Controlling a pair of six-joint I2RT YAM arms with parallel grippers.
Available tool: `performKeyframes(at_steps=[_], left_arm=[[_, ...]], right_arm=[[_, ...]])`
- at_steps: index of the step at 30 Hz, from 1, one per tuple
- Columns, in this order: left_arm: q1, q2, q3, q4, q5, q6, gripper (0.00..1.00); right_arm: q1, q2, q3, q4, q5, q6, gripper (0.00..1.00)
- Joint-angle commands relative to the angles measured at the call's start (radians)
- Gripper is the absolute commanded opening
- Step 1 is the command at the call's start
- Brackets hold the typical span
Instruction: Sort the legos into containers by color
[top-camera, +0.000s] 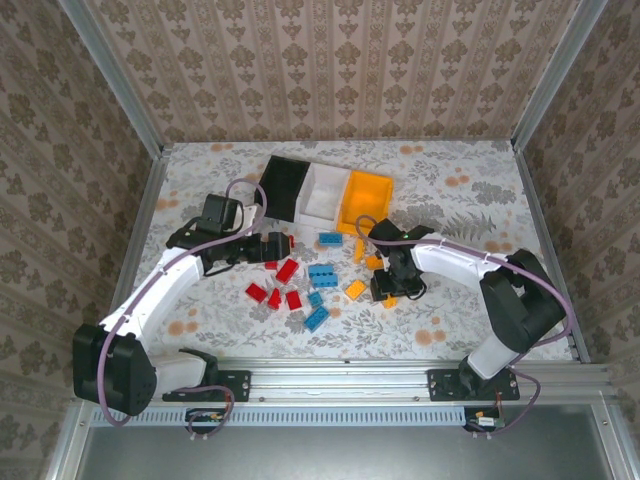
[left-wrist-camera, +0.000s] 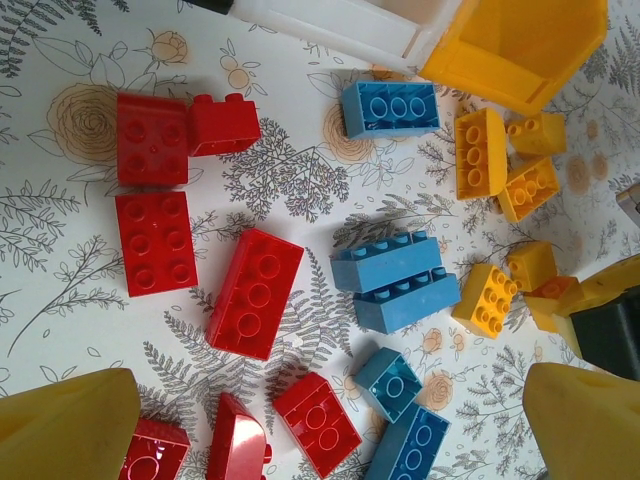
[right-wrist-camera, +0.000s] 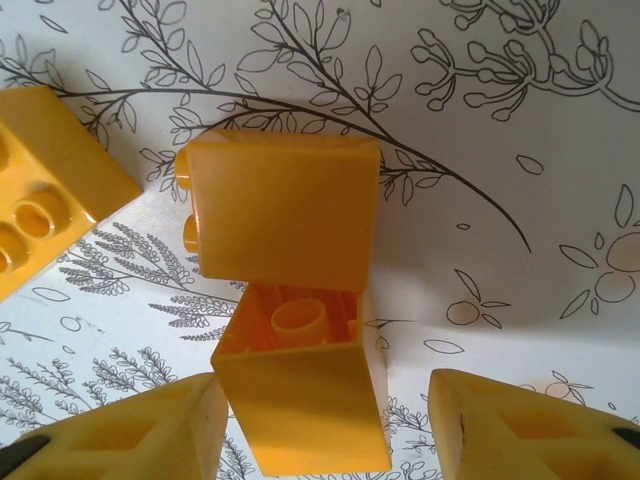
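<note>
Legos lie scattered mid-table: red ones (top-camera: 287, 270) on the left, blue ones (top-camera: 321, 273) in the centre, orange ones (top-camera: 355, 289) on the right. The containers sit joined in a row behind them: black (top-camera: 283, 186), white (top-camera: 322, 192), orange (top-camera: 364, 200). My left gripper (top-camera: 272, 246) hovers wide open over the red pile, its yellow fingertips (left-wrist-camera: 65, 425) straddling red (left-wrist-camera: 255, 292) and blue (left-wrist-camera: 392, 262) bricks. My right gripper (right-wrist-camera: 325, 430) is low over an upturned orange brick (right-wrist-camera: 305, 395). Its left finger touches the brick and its right finger (right-wrist-camera: 530, 425) stands apart. A second orange brick (right-wrist-camera: 285, 205) leans against the first.
Another orange brick (right-wrist-camera: 40, 210) lies just left of the right gripper. Orange bricks (left-wrist-camera: 480, 150) cluster near the orange bin's corner (left-wrist-camera: 520, 50). Low metal rails edge the floral table (top-camera: 450, 200), which has free room at the far right and near left.
</note>
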Motion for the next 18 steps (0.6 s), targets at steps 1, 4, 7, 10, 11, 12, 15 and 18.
performKeyframes(at_steps=[1,4,7,10,11,12,15,18], left_arm=[[-0.006,-0.003,-0.012,0.007,0.011,-0.016,1.00],[-0.005,-0.001,-0.014,0.008,0.016,-0.017,1.00],[-0.005,-0.001,-0.015,0.007,0.016,-0.017,1.00],[-0.006,-0.002,-0.018,0.007,0.018,-0.016,1.00],[-0.005,-0.002,-0.019,0.008,0.019,-0.014,1.00],[-0.006,-0.002,-0.018,0.007,0.018,-0.015,1.00],[-0.006,-0.004,-0.021,0.007,0.020,-0.015,1.00],[-0.006,-0.009,-0.019,0.007,0.020,-0.017,1.00]], right_arm=[[0.009,0.022,-0.011,0.009,0.041,0.008,0.54],[0.010,0.031,-0.013,0.014,0.045,0.010,0.48],[0.012,0.035,-0.014,0.011,0.059,0.013,0.43],[0.014,0.034,-0.015,0.003,0.077,0.016,0.39],[0.014,0.033,-0.014,-0.003,0.081,0.017,0.38],[0.013,0.029,-0.013,-0.005,0.085,0.017,0.36],[0.013,0.012,-0.011,-0.016,0.090,0.019,0.33],[0.013,-0.017,-0.002,-0.034,0.091,0.022,0.31]])
